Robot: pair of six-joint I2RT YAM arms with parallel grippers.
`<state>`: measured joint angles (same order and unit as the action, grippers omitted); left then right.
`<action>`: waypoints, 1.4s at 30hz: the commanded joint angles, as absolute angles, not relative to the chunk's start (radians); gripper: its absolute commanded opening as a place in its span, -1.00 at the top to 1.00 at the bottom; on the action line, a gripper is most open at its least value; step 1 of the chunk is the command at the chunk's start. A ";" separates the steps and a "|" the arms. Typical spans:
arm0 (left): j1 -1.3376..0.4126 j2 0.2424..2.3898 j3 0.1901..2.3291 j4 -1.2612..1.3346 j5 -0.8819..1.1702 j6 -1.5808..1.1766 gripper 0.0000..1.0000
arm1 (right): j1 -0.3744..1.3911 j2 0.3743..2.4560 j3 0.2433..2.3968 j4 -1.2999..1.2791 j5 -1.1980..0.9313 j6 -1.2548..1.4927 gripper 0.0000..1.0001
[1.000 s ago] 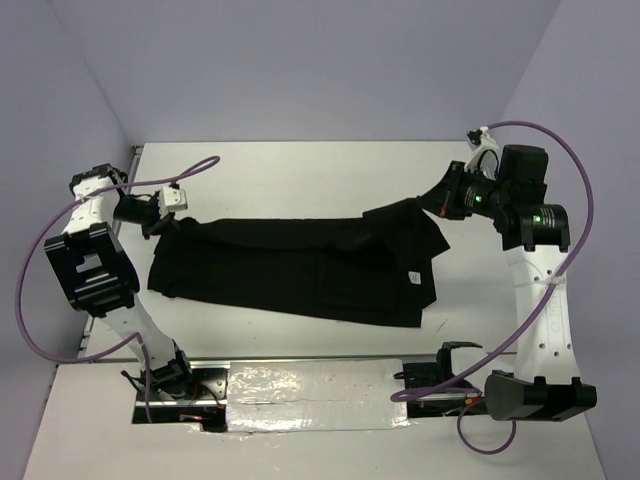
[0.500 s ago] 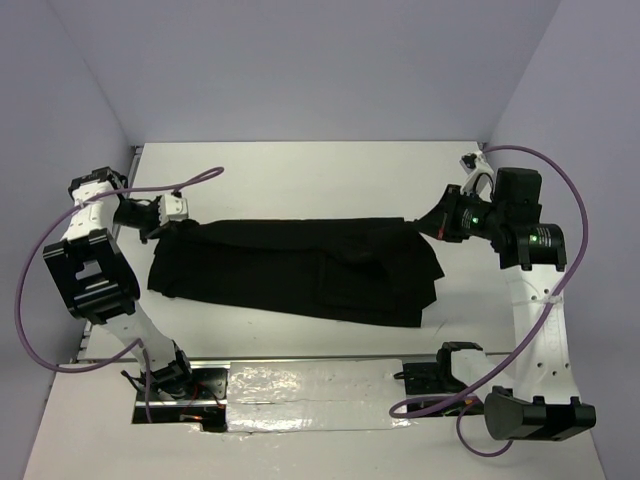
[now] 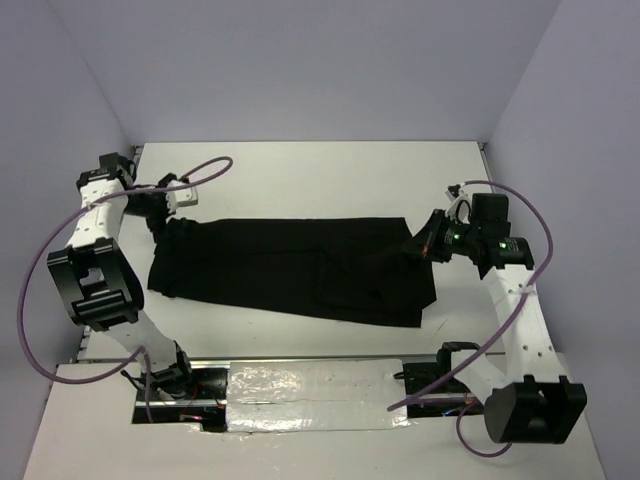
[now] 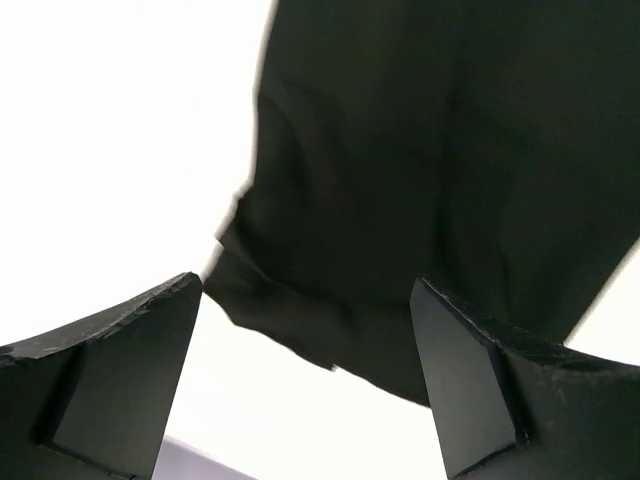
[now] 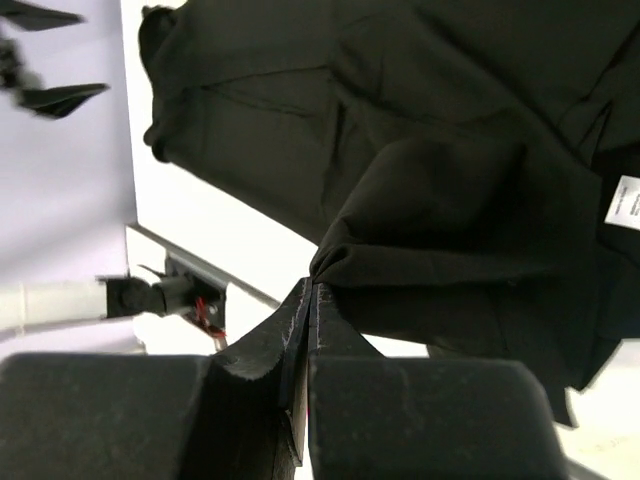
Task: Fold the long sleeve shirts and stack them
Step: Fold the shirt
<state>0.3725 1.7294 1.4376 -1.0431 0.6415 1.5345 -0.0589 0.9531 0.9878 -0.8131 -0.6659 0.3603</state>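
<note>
Top external: black shirt (image 3: 290, 265) lying stretched L-R across mid frame on white table (image 3: 300, 170), lower edge slanting down toward the right.
L gripper (image 3: 165, 215): sitting at shirt's left end, upper left of frame. Left wrist view showing jaws spread wide, nothing btwn them, cloth filling upper right beyond.
R gripper (image 3: 412, 247): sitting at shirt's right end, mid right of frame. Right wrist view showing jaws pressed together, pinching a raised fold of the shirt.
Tag (image 5: 625, 203): small, white, showing on the cloth at right edge of right wrist view.
</note>
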 commanded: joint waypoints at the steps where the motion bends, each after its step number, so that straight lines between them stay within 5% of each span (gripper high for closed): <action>1: 0.263 1.637 1.479 -0.977 0.710 1.359 -0.99 | -0.060 1.000 0.910 -0.626 -0.646 0.460 1.00; 10: 0.011 1.598 1.408 -0.816 0.651 1.154 -0.99 | -0.072 1.354 0.949 -0.447 -0.460 0.506 0.97; 12: -0.076 1.604 1.416 -0.787 0.620 1.085 -0.99 | -0.072 1.428 1.000 -0.431 -0.457 0.509 0.76; 14: -0.121 1.618 1.427 -0.759 0.608 1.034 -0.99 | -0.071 1.535 1.041 -0.445 -0.450 0.489 0.28; 21: -0.306 1.631 1.450 -0.733 0.583 0.948 -0.99 | -0.074 1.540 1.108 -0.567 -0.218 0.411 -0.28; 26: -0.394 1.635 1.454 -0.749 0.574 0.919 -0.99 | -0.084 1.430 0.912 -0.563 -0.166 0.477 -0.23; 30: -0.448 1.641 1.444 -0.762 0.551 0.923 -0.99 | -0.098 1.367 0.819 -0.531 -0.160 0.503 0.06; 35: -0.482 1.643 1.436 -0.776 0.552 0.927 -0.99 | -0.129 1.321 0.772 -0.519 -0.173 0.496 -0.20; 42: -0.489 1.643 1.434 -0.773 0.551 0.920 -0.99 | -0.132 1.316 0.709 -0.486 -0.267 0.509 -0.16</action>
<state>-0.4835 1.6344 1.4197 -0.7605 0.5419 0.9356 -0.1280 1.3445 0.7357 -0.5144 -0.2207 0.4995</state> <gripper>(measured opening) 0.993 0.586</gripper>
